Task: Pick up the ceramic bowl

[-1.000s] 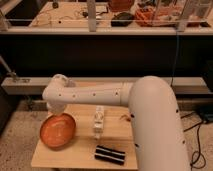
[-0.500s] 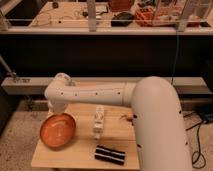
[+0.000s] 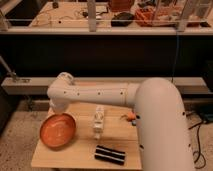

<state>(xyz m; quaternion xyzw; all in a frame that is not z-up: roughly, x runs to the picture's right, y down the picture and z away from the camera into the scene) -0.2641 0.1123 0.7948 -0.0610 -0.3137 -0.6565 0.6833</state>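
The ceramic bowl point(image 3: 58, 131) is wide, shallow and orange-red. It sits on the left part of a small wooden table point(image 3: 82, 150). My white arm point(image 3: 95, 95) reaches from the right across the table and bends down at the far left. My gripper point(image 3: 56, 109) is at the end of that bend, just above the bowl's far rim, mostly hidden behind the wrist.
A small white plastic container point(image 3: 98, 121) lies at the table's middle. A black ribbed object point(image 3: 109, 154) lies near the front edge. A small orange item point(image 3: 131, 117) sits beside the arm. Dark shelving and a cluttered bench stand behind.
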